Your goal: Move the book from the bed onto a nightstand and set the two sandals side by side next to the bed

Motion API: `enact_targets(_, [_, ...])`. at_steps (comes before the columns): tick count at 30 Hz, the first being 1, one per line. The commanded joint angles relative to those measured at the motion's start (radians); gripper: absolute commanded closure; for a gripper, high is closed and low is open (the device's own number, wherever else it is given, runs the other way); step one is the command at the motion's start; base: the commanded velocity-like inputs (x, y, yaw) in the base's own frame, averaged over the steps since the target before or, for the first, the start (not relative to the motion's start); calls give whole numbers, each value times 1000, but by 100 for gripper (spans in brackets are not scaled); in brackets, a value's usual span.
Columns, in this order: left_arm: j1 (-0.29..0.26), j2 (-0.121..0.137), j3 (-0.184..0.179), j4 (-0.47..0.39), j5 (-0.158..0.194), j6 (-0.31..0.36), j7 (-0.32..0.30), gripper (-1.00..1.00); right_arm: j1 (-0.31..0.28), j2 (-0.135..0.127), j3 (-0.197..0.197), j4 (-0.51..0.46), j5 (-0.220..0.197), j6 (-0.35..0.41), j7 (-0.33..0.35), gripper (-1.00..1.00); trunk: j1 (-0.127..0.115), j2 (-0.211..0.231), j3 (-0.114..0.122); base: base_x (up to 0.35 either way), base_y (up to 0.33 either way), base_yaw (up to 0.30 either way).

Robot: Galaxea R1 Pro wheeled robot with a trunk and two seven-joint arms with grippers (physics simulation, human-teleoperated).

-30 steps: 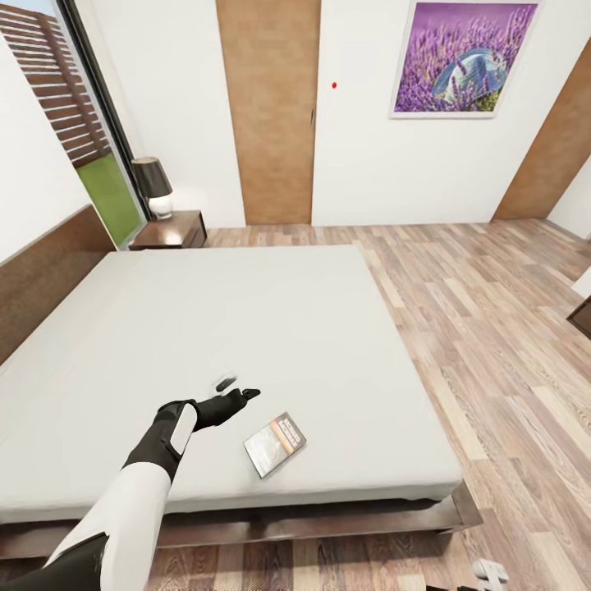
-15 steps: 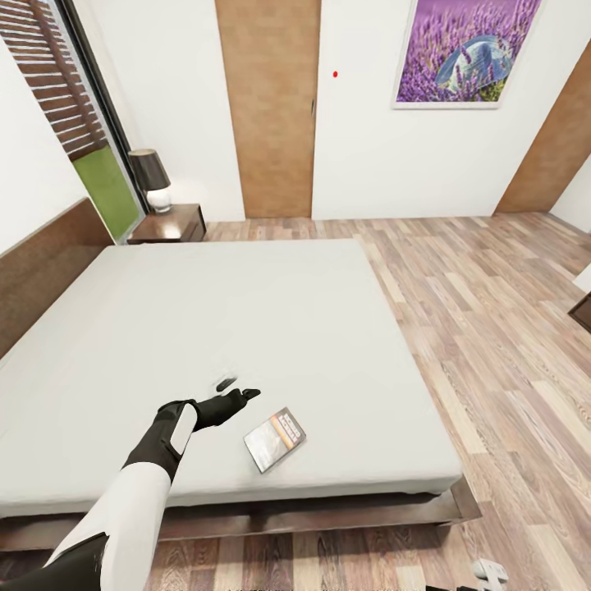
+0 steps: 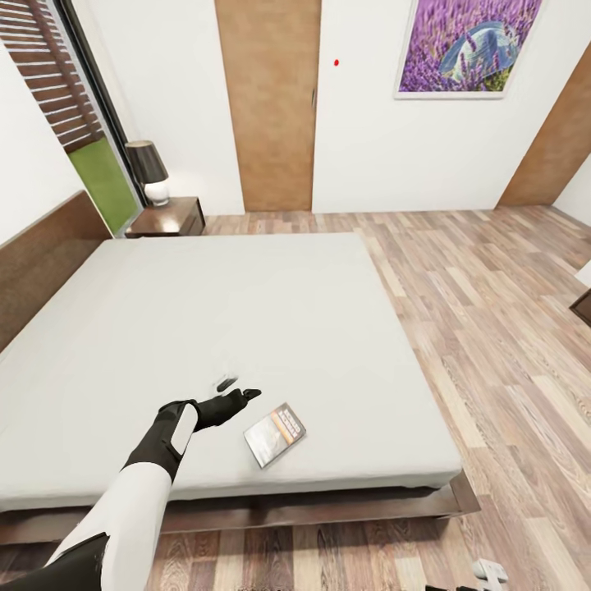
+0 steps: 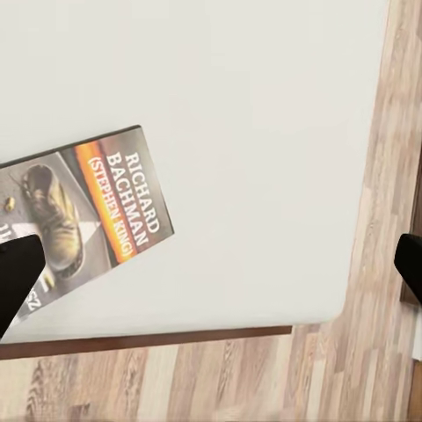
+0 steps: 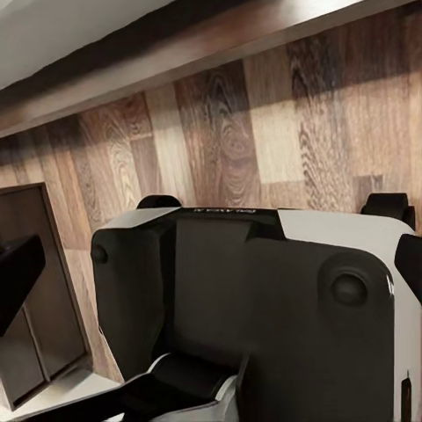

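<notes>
The book (image 3: 275, 434) lies flat on the pale mattress of the bed (image 3: 246, 320), close to its near edge. In the left wrist view the book (image 4: 88, 211) shows its dark cover, an orange strip and white "RICHARD BACHMAN" lettering. My left gripper (image 3: 236, 388) hovers open just left of the book, apart from it, and its dark fingertips (image 4: 16, 280) stand wide apart. A nightstand (image 3: 168, 218) sits at the bed's far left corner. My right gripper (image 5: 211, 268) is open, low by my own base. The sandals are out of view.
A lamp (image 3: 150, 170) stands on the nightstand. Wood-plank floor (image 3: 492, 328) runs along the bed's right side to a tan door (image 3: 271, 107) in the far wall. A dark cabinet corner (image 3: 583, 310) pokes in at the right edge.
The head view has shifted slightly, so the far wall and nightstand sit higher in the picture. The left arm and the book have not moved.
</notes>
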Motion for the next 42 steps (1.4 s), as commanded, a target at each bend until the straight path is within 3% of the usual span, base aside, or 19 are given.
enact_targets(1, [-1,-2,7,-1,3,8,-2,-100,-1,1,-8,-1,9,8,7,-100,0,-2,-3,0,0,0])
enact_targets(42, [-1,-5,7,-2,3,7,-2,-100,-1,2,-7,0,9,7,6,-100,0,-2,-67,0,0,0])
